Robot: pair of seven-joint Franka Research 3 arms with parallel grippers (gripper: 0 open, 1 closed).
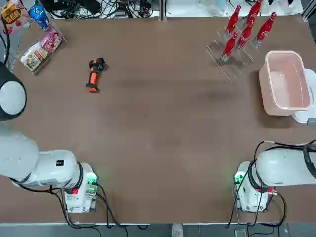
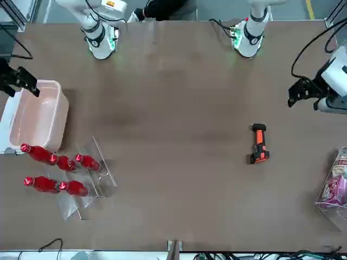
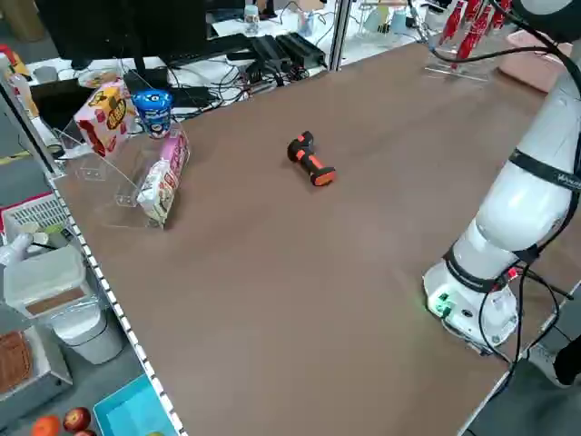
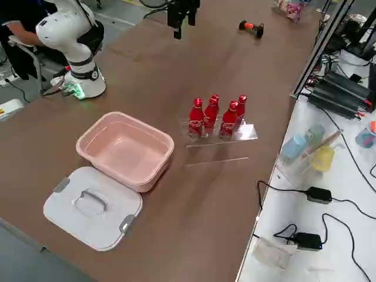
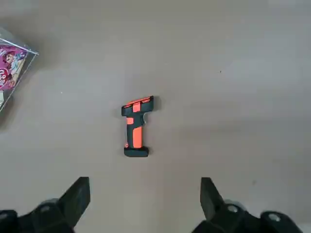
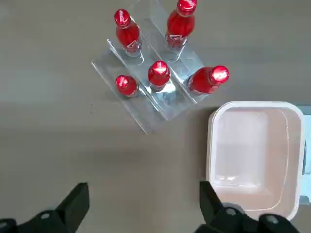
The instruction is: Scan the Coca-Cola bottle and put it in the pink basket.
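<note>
Brown table (image 1: 158, 138) fills the top view, with cables along its far edge. Five Coca-Cola bottles (image 1: 230, 45) stand there in a clear rack (image 1: 228, 63), just beside the pink basket (image 1: 285, 83), which is empty; an orange scanner (image 1: 94, 75) lies well apart from them.

From the front, the right claw (image 2: 16, 81) hangs over the basket's end and the left claw (image 2: 303, 91) hangs high, near the scanner.

The left wrist view shows the left claw (image 5: 144, 201) spread wide, holding nothing, the scanner beyond its fingertips.

The right wrist view shows the right claw (image 6: 144, 204) spread too and empty, with bottles and basket beyond it.
</note>
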